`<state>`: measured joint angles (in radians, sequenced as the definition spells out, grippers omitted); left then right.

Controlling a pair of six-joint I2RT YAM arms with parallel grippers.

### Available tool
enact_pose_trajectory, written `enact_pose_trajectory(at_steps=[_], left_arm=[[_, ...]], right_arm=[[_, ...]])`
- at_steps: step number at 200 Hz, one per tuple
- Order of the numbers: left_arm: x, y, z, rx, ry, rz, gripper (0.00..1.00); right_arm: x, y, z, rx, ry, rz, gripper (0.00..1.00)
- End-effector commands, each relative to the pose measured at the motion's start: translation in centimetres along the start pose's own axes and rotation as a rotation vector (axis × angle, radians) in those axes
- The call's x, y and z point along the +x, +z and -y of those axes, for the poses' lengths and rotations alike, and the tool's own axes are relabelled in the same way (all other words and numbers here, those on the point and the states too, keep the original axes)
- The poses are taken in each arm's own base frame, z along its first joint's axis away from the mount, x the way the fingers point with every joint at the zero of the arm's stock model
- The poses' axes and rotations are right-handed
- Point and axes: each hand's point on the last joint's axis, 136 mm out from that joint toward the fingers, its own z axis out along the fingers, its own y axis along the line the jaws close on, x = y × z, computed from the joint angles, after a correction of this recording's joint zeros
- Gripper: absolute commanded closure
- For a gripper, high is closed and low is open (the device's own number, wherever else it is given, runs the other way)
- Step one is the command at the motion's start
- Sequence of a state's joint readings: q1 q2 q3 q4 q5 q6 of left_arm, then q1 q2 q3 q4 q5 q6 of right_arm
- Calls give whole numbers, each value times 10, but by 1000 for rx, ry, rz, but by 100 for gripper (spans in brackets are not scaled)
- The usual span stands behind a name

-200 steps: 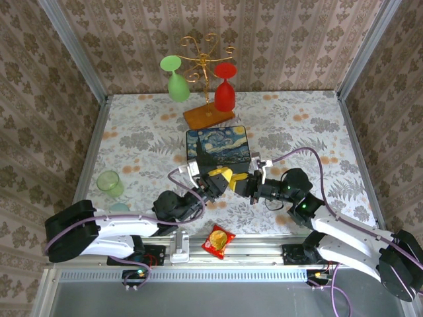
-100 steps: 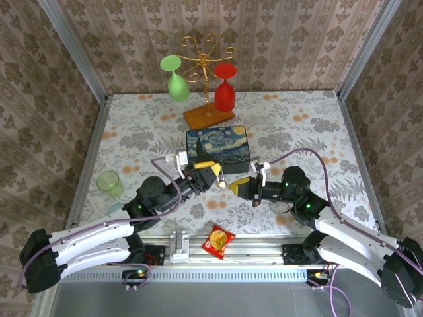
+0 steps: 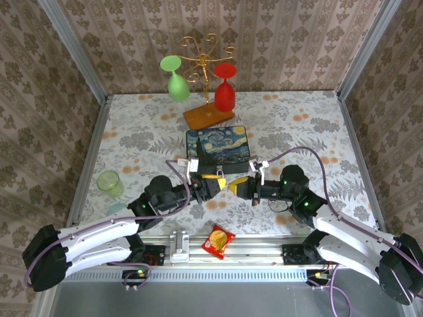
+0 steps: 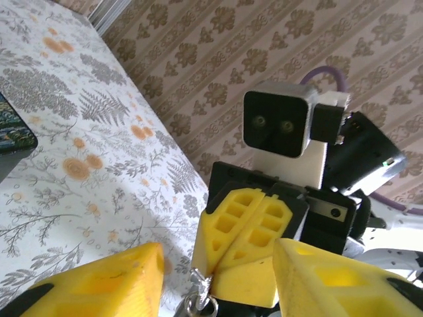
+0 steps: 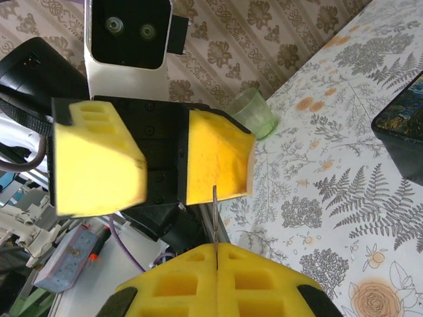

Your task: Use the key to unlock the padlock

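Observation:
My right gripper (image 5: 217, 247) is shut on the key (image 5: 214, 214), whose thin blade sticks out edge-on toward the left gripper (image 5: 162, 165). The left gripper's yellow fingers stand apart with nothing between them. In the left wrist view the right gripper (image 4: 210, 271) sits between the spread fingers (image 4: 106, 277), and the key (image 4: 202, 282) points down to a silver ring at the frame's bottom edge. From above, a small brass and silver padlock (image 3: 220, 176) shows between the left gripper (image 3: 210, 183) and right gripper (image 3: 236, 187). What bears it I cannot tell.
The starry-night box (image 3: 218, 145) lies just behind both grippers. A green cup (image 3: 110, 183) stands at the left and a snack packet (image 3: 217, 239) at the near edge. A gold stand (image 3: 206, 79) with a green and a red glass is at the back.
The left arm swung its elbow back toward the near left; its gripper drew back from the right gripper, then closed in again. The right gripper stayed shut on the key and barely shifted.

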<state>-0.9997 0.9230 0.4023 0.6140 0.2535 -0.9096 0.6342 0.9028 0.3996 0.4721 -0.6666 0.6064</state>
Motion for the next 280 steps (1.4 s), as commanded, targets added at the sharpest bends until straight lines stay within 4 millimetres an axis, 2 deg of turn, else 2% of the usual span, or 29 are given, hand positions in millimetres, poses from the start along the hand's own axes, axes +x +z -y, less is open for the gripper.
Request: enact_pose_trajectory(at_steps=[1,39,55,105,147,172,202,209,212,218,228,235,256,280], left_arm=[[-7,-4,3,44,-37,61,51],[2,8,2,54,-49,13,52],[0,10,6,75,-46,17,56],[-5,7,10,91,-36,59,62],[-1,8,7,84,-48,45,77],[0,10,4,66,-41,31,82],[-1,10,5,66,-39,31,100],[0,11,5,63,-39,29,100],[0,11,4,60,-39,28,100],[0,11,4,58,-37,29,100],[-2,11,4,58,-38,36,100],[-3,11,6,63,-37,42,100],[-13,10,14,84,-35,73,100],[-25,8,25,116,-22,120,100]], right_arm=[[-17,0,-13,-44,-32,45,100],[-19,0,-17,-68,-23,51,100],[-17,0,-16,-67,-20,45,100],[-14,0,-9,-44,-16,43,100],[-15,1,-9,-44,-15,43,100],[-14,2,-9,-46,-11,41,100],[-15,0,-9,-38,-10,48,100],[-16,0,-9,-36,-10,50,100],[-16,0,-9,-33,-8,52,96],[-17,0,-8,-28,-3,55,82],[-19,-1,-6,-10,3,62,45],[-20,-2,-4,3,10,74,31],[-32,-6,-12,-46,24,140,20],[-47,-4,-23,-120,27,195,19]])
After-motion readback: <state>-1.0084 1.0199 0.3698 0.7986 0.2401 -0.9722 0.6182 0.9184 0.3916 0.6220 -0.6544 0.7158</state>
